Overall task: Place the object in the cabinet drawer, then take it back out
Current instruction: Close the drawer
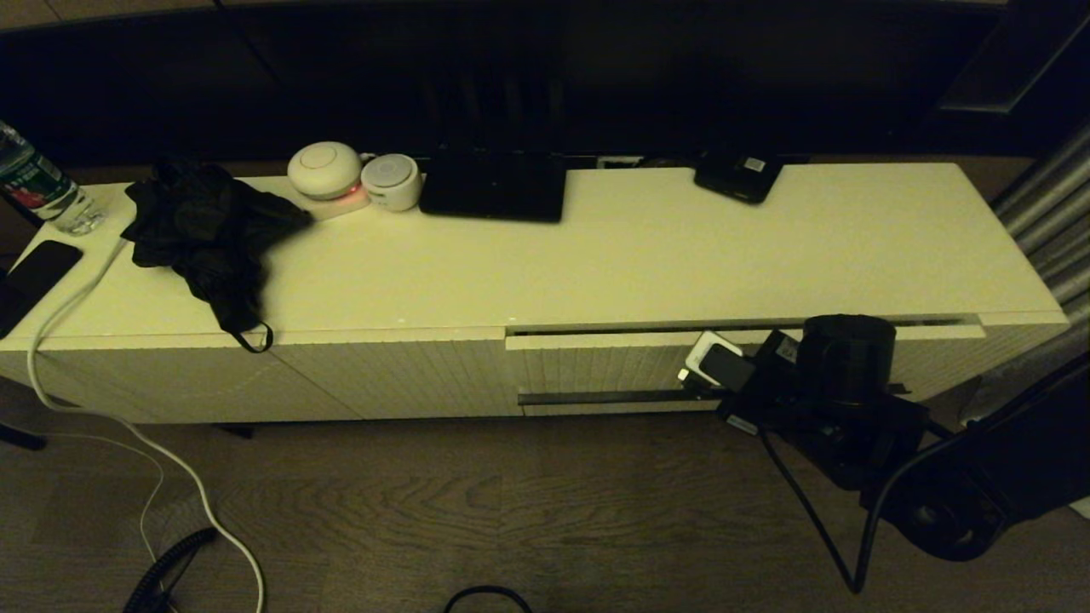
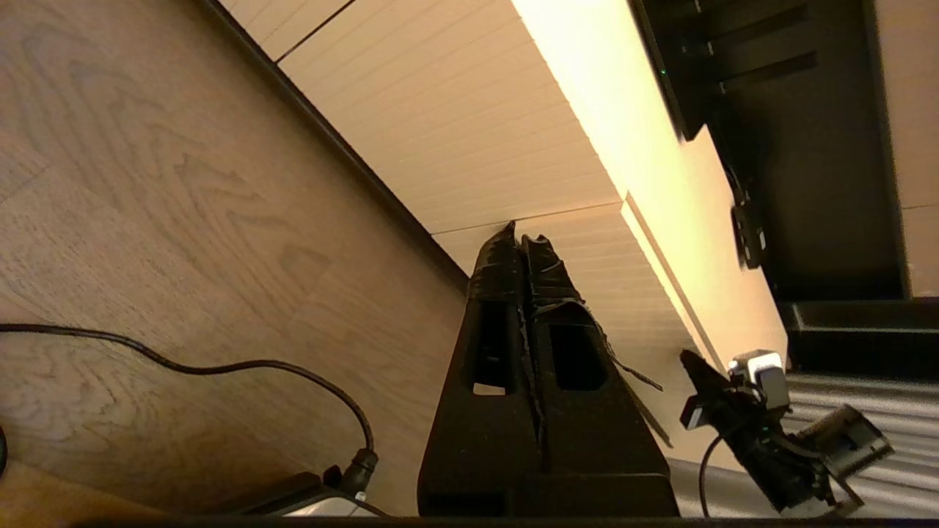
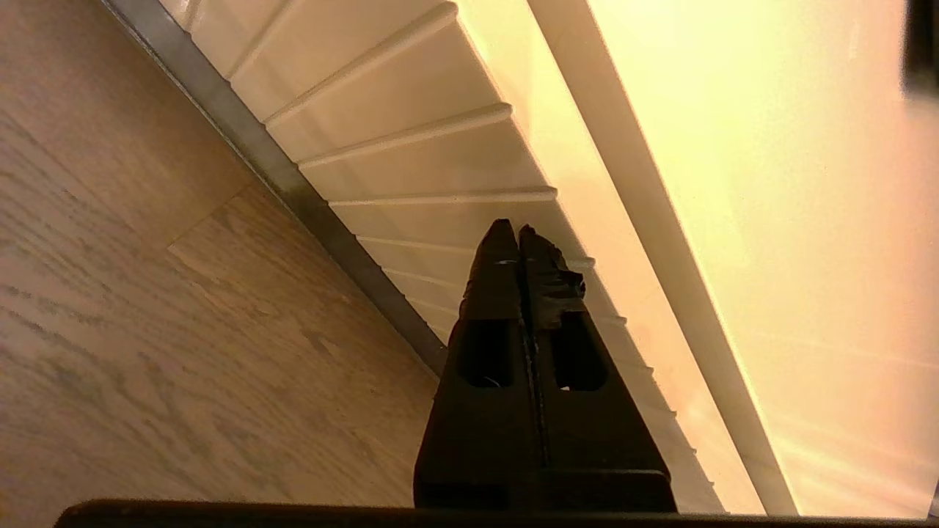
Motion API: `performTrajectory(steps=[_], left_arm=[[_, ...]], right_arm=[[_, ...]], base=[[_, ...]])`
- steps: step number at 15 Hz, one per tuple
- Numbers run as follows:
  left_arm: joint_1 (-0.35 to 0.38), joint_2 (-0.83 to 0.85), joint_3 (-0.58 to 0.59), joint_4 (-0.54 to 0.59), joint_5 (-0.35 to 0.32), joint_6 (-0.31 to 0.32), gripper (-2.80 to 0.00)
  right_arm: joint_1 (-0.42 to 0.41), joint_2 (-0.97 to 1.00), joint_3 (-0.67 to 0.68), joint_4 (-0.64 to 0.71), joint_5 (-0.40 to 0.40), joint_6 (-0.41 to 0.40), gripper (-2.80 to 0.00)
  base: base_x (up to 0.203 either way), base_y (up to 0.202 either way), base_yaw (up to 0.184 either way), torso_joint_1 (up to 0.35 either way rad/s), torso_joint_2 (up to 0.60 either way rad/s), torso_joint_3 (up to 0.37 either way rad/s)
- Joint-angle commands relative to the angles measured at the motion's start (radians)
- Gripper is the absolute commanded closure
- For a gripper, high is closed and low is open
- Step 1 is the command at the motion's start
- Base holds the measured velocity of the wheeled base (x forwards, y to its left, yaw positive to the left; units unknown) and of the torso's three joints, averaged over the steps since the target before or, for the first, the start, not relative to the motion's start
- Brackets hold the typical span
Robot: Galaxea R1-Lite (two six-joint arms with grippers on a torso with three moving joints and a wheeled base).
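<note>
Right gripper (image 3: 519, 235) is sitting in front of the cabinet drawer (image 1: 596, 362), low against its ribbed front and close to the dark handle bar (image 1: 596, 398); in the right wrist view its fingers (image 3: 499, 257) are pressed together, nothing between them. In the head view the fingertips are lying under the arm's own wrist hardware, so contact with the bar cannot be confirmed. The drawer is standing very slightly proud of the cabinet, with a thin dark gap running along its top edge.

Left gripper (image 2: 519, 236) is hanging low beside the cabinet front, over the wooden floor (image 1: 511, 511); fingers (image 2: 499, 257) together, gripping nothing.

Small water bottle, the object, is showing in the head view. The bottle with a dark red-marked label (image 1: 38, 183) is standing at the far left end of the worktop (image 1: 681, 255), next to a black cloth (image 1: 204, 230).
</note>
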Motion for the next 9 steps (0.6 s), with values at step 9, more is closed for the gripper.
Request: performTrajectory(steps=[9], left_arm=[[0.0,-0.002,0.0,0.0,0.001,-0.006,0.0]], right_arm=[[-0.002,-0.008,-0.015,-0.046,-0.062,-0.005,0.0]], base=[[0.0,0.0,0.0,0.0,0.0,0.0]])
